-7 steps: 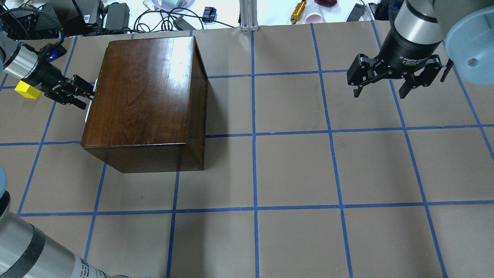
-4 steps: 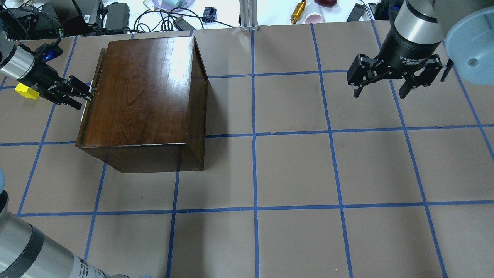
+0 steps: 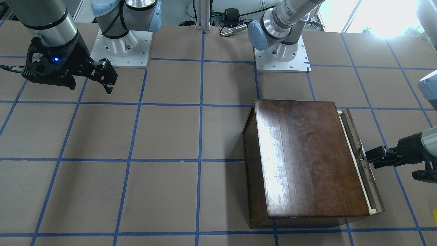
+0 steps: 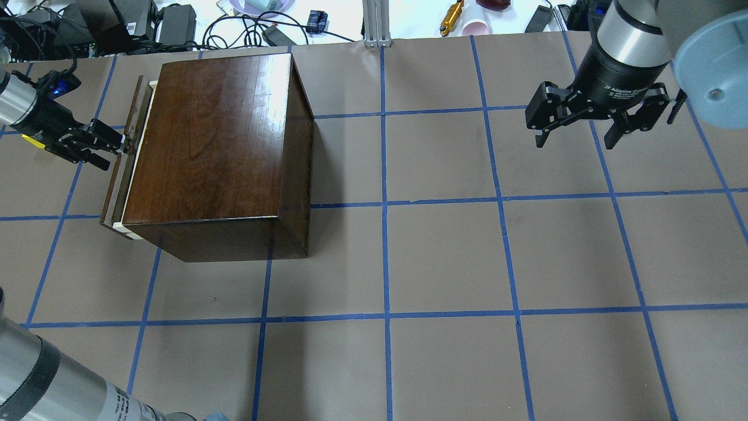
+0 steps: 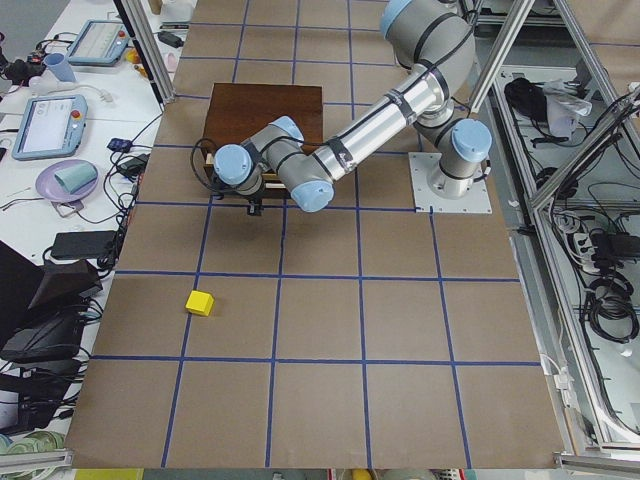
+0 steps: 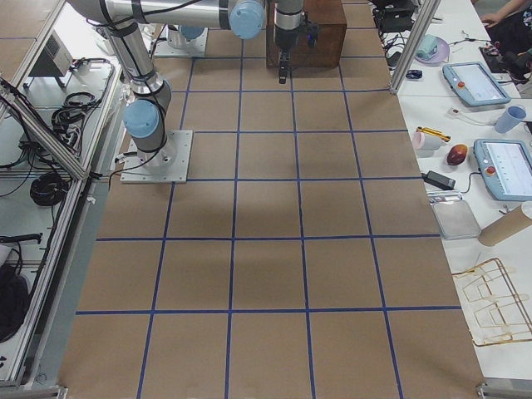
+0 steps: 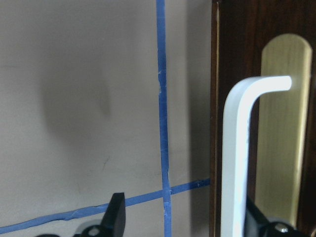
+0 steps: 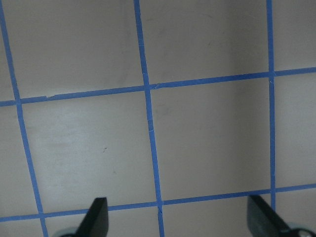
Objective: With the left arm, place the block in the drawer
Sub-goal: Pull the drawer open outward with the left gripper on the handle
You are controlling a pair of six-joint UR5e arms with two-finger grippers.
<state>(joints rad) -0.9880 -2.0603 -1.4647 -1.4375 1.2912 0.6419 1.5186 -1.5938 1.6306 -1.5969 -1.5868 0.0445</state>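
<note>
The glossy dark brown box [image 4: 216,140] stands left of the table's middle. Its drawer [image 4: 120,169] is pulled out a little to the left, with a pale wood strip showing behind the dark front panel [image 3: 368,181]. My left gripper [image 4: 111,153] is open, and one finger [image 7: 256,222] is hooked behind the white handle [image 7: 237,163] on its brass plate. The yellow block [image 5: 200,302] lies on the table farther left. From overhead only a sliver of the block [image 4: 28,138] shows behind the wrist. My right gripper [image 4: 575,140] hangs open and holds nothing at the far right.
Cables and power adapters [image 4: 175,23] lie beyond the table's far edge, near an aluminium post [image 4: 374,23]. The two arm bases [image 3: 117,48] sit on the robot's side. Brown paper with a blue tape grid covers the table.
My left gripper has moved left with the handle and the drawer has slid out of the box. The wrist now hides most of the block. The right arm has not moved.
</note>
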